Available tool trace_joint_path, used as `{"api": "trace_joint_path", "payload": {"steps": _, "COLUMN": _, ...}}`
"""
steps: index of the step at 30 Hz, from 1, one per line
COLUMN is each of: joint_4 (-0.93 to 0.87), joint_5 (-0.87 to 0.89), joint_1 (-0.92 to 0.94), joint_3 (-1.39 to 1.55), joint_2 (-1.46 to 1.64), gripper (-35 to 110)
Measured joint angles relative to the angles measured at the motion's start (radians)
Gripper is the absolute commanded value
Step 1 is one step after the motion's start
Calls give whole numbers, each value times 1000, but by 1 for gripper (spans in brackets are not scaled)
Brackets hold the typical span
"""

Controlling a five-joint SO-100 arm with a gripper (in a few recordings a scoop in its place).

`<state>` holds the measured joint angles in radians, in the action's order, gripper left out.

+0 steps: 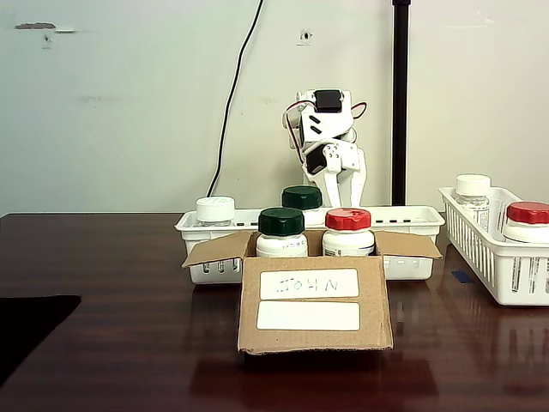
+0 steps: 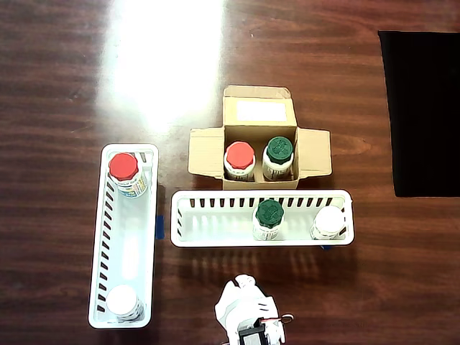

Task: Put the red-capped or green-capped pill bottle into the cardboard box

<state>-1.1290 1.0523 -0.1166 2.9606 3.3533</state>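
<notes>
In the overhead view, the pill bottle (image 2: 123, 173) stands upright at 10 o'clock from my gripper (image 2: 243, 300), well apart; I cannot tell my jaws' state.

red-capped pill bottle (image 1: 348, 232) in cardboard box (image 1: 314, 311), jaws apparently empty

Fixed view: low, table level, front-on, facing cardboard box (image 1: 314, 302) with arm (image 1: 328, 142) far behind. Overhead view: straight down, arm (image 2: 248, 316) at bottom. Both share box and baskets (image 2: 262, 218).
</notes>
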Motion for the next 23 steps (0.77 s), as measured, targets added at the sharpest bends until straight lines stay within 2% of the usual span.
{"api": "trace_joint_path", "payload": {"steps": 10, "joint_4": 0, "joint_5": -156, "joint_1": 0, "joint_3": 0, "joint_2": 0, "gripper": 3}}
{"api": "trace_joint_path", "payload": {"steps": 23, "joint_4": 0, "joint_5": -229, "joint_1": 0, "joint_3": 0, "joint_2": 0, "gripper": 3}}
